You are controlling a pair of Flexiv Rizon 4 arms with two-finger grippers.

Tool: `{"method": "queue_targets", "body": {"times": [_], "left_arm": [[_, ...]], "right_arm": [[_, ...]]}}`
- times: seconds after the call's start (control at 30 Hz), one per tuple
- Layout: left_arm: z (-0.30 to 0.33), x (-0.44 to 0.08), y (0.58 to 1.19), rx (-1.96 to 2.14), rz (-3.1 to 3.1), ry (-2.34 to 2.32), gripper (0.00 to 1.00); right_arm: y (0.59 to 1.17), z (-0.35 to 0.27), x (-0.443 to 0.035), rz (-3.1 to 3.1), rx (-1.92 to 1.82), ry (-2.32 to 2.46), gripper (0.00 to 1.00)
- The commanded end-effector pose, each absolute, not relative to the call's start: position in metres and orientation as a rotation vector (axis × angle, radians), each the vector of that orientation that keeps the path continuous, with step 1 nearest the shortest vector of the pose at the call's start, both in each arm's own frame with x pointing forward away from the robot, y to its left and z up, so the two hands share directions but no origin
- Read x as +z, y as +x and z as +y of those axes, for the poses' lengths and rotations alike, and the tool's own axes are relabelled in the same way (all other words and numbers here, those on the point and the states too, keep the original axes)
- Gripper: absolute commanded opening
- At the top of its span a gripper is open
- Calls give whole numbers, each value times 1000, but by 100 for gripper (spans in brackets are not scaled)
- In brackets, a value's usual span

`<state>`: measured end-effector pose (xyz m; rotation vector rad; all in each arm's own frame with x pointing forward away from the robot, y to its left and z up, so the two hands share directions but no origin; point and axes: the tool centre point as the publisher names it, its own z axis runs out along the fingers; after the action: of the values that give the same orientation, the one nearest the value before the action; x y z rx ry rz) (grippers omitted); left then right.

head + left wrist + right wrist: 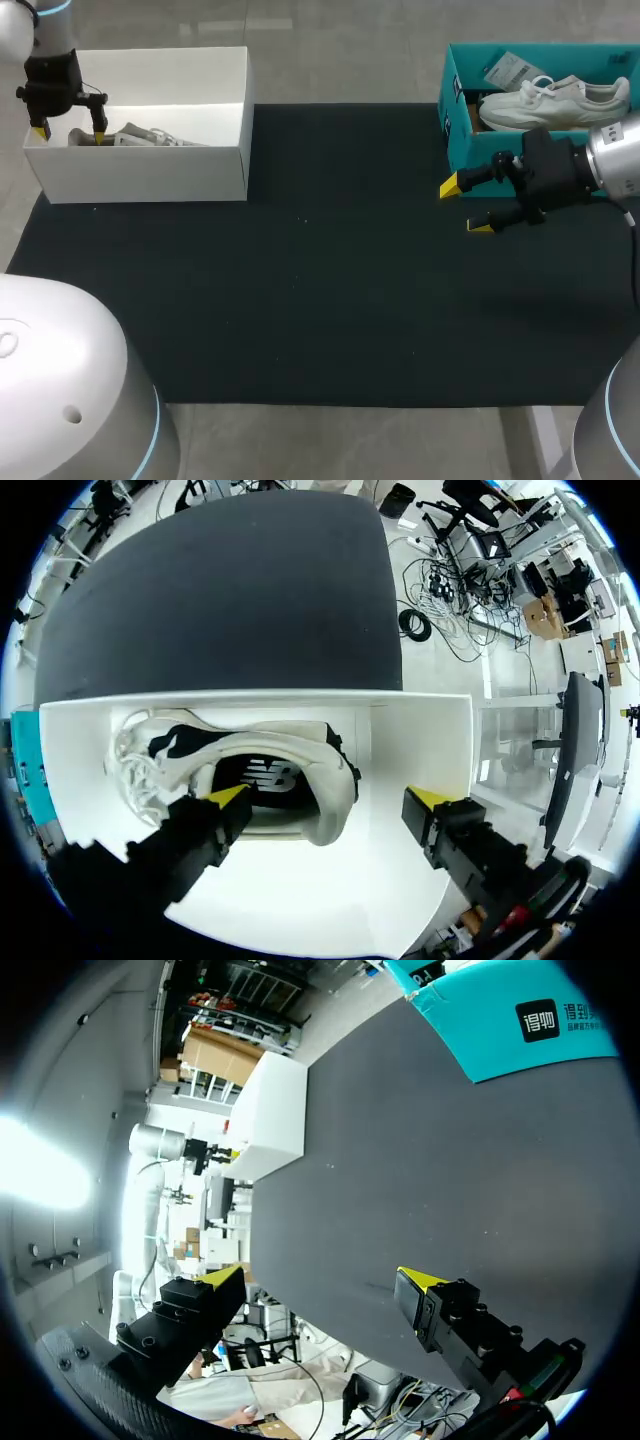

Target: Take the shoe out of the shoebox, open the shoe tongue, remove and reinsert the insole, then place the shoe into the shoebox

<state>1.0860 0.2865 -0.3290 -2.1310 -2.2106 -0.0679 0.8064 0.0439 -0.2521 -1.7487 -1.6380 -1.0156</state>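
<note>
The white box [150, 165] sits at the upper left of the head view, on the black mat's [300, 280] far edge. A shoe [140, 135] lies with its opening up inside it. The left gripper [68, 128] hangs over the box's left end, fingers apart and clamped on nothing. In the left wrist view, the shoe [230, 770] lies under one finger, and the other finger is over bare box floor [400, 880].

At the upper right stands a teal box [455, 125] holding a second shoe [550, 100]. The right gripper [465, 205] is just in front of it over the mat, fingers apart and empty.
</note>
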Motion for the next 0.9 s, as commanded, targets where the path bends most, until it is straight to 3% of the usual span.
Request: {"method": "queue_targets", "body": {"times": [0.03, 0.57, 0.9], "left_arm": [[287, -284, 1090, -2, -2252, -2091, 100], [293, -183, 1090, 29, -2515, -1906, 100], [293, -183, 1090, 29, -2515, -1906, 100]], "right_arm": [[806, 45, -252, -1638, -1013, -1753, 100], [806, 45, -252, -1638, -1013, -1753, 100], [806, 45, -252, -1638, -1013, -1753, 100]]}}
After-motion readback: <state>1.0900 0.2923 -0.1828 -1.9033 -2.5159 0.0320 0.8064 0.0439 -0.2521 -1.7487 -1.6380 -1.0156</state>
